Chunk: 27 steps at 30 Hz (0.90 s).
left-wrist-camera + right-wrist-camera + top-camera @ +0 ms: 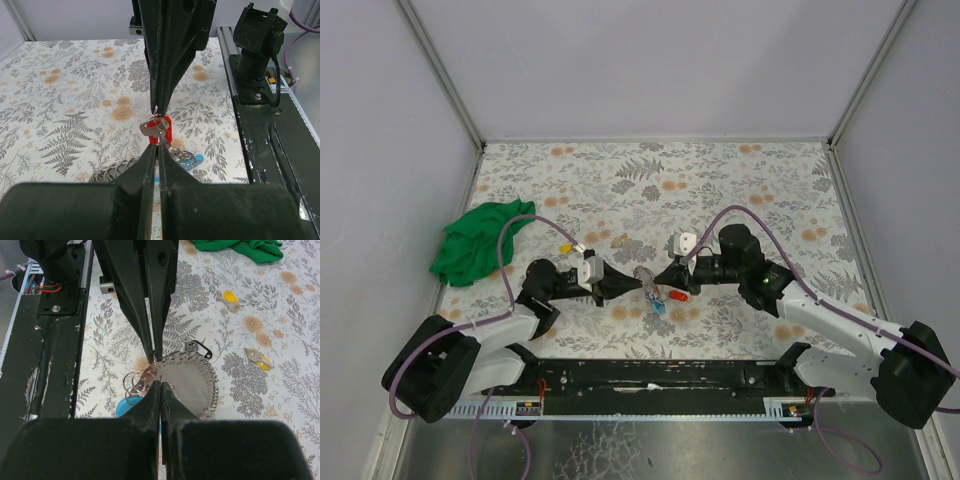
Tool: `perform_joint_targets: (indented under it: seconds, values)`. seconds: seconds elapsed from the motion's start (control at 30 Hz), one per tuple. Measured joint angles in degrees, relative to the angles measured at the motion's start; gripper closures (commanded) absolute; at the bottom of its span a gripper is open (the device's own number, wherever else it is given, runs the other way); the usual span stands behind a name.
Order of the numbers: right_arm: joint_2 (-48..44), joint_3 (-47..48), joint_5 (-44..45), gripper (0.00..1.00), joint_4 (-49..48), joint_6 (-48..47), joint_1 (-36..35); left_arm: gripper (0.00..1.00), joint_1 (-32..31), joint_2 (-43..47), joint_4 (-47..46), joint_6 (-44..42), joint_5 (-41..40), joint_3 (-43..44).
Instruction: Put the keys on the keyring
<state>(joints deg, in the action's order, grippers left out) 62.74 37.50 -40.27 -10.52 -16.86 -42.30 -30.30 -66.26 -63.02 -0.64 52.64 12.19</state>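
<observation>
Keys [660, 300]: bunched at the middle of the table [720, 190], right between the tips of the left gripper [618, 284] and the right gripper [667, 279]. On both sides fingers pressed together, tip facing tip, each seeming to pinch a thin wire of the keyring [134, 383].

As for progress: partly done at most, by judgement. About the red tag [166, 131]: hangs just between the two tips, metal head touching the wire; looks like being threaded at this moment, not finished. About the blue tag [196, 160]: lies lower, beside the loose rings; probably on already, but cannot confirm. Then two yellow-tagged keys [228, 300]: lying well apart from the bunch, farther out on the table toward a green cloth [480, 242]; if counted in the task, more left than done.

Hard to make out: whether the hole of the red key is truly over the wire, being hidden behind the finger tips. Unclear also what the round metal disc [186, 381] with coiled rim is, and how joined to the rings. In the right wrist view, blue tag partly covered by the fingers.
</observation>
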Motion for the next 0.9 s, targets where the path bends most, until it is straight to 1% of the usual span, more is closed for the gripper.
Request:
perform_joint_targets:
  seconds: [0.3,0.9]
  values:
    - [2.6,0.0,-1.0,1.0,-0.7,0.5,0.0,1.0,0.0,-1.0,-0.4,1.2,0.1,0.3]
    - [3.1,0.0,-1.2,1.0,-0.5,0.3,-0.1,1.0,0.0,-1.8,-1.4,2.6,0.0,0.3]
